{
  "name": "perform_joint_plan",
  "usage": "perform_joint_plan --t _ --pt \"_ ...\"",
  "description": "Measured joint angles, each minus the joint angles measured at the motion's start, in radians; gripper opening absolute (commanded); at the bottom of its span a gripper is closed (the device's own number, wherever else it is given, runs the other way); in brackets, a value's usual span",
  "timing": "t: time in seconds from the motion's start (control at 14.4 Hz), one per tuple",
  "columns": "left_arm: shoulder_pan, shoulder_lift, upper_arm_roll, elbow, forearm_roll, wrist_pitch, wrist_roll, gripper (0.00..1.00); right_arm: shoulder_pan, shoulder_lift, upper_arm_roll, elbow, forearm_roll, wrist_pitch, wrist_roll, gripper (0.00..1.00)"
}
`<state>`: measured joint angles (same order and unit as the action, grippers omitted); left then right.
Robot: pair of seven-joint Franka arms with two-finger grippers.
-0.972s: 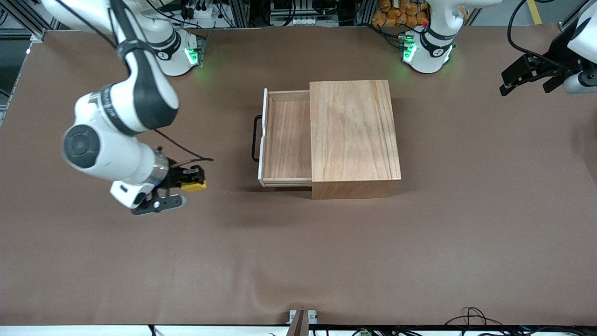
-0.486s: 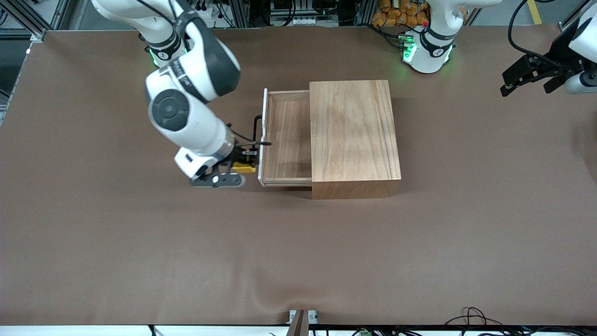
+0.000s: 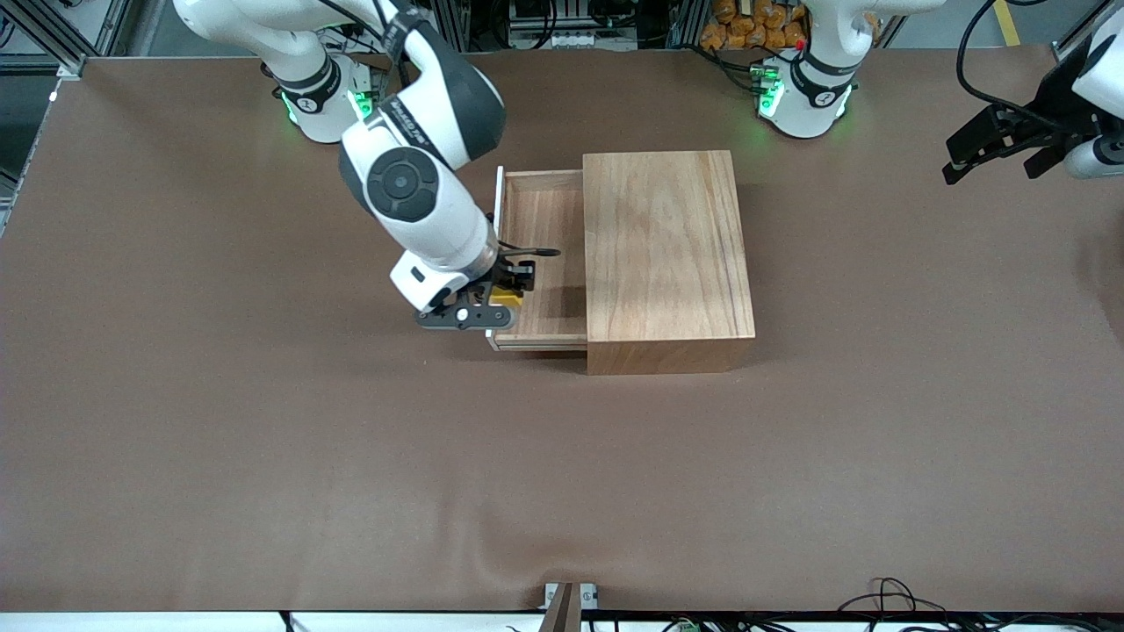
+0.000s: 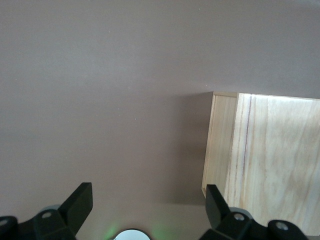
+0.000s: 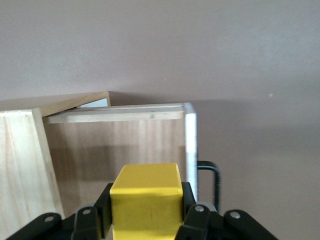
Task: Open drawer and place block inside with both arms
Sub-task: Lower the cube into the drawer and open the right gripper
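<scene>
The drawer [image 3: 543, 263] stands pulled out of the light-wood box [image 3: 666, 246] toward the right arm's end of the table. Its white front panel [image 5: 190, 150] and black wire handle [image 5: 214, 175] show in the right wrist view. My right gripper [image 3: 507, 293] is shut on the yellow block [image 3: 507, 297] and holds it over the open drawer, just inside the front panel. The block [image 5: 146, 200] sits between the black fingers [image 5: 194, 212]. My left gripper [image 3: 997, 140] is open and empty, held up over the left arm's end of the table; its fingers [image 4: 80, 202] show apart.
The brown table [image 3: 263, 474] surrounds the box. The right arm's elbow [image 3: 404, 180] hangs over the table beside the drawer front. The box's corner [image 4: 222, 145] shows in the left wrist view. Green-lit bases [image 3: 803, 96] stand along the table's edge farthest from the camera.
My right arm has carried the yellow block from the right arm's end of the table, over the handle and front panel, to above the drawer. The left arm has not moved.
</scene>
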<state>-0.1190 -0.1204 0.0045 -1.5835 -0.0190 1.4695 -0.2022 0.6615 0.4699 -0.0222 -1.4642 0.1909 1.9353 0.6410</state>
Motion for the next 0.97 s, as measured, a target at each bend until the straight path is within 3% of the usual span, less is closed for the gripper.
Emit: perform_joint_plan --t 0.56,0.62,0.69,0.76,0.83,0.9,0.97 --pt "0.007 0.001 0.001 0.0 0.0 0.004 0.0 1.0 0.049 0.072 -0.002 -0.001 -0.022 0.041 0.06 0.0" --pt "0.007 0.001 0.001 0.0 0.0 0.004 0.0 1.0 0.051 0.075 -0.002 -0.001 -0.022 0.041 0.061 0.09" --pt "0.007 0.001 0.001 0.0 0.0 0.005 0.0 1.0 0.054 0.079 -0.002 -0.001 -0.022 0.041 0.063 0.31" --pt "0.007 0.001 0.001 0.0 0.0 0.005 0.0 1.0 0.057 0.083 -0.002 -0.002 -0.022 0.041 0.066 0.7" --pt "0.007 0.001 0.001 0.0 0.0 0.005 0.0 1.0 0.061 0.087 -0.002 -0.002 -0.022 0.041 0.077 0.91" --pt "0.007 0.001 0.001 0.0 0.0 0.005 0.0 1.0 0.065 0.09 -0.002 -0.002 -0.022 0.044 0.1 1.0" --pt "0.007 0.001 0.001 0.0 0.0 0.005 0.0 1.0 0.068 0.091 -0.002 -0.002 -0.022 0.051 0.126 1.0"
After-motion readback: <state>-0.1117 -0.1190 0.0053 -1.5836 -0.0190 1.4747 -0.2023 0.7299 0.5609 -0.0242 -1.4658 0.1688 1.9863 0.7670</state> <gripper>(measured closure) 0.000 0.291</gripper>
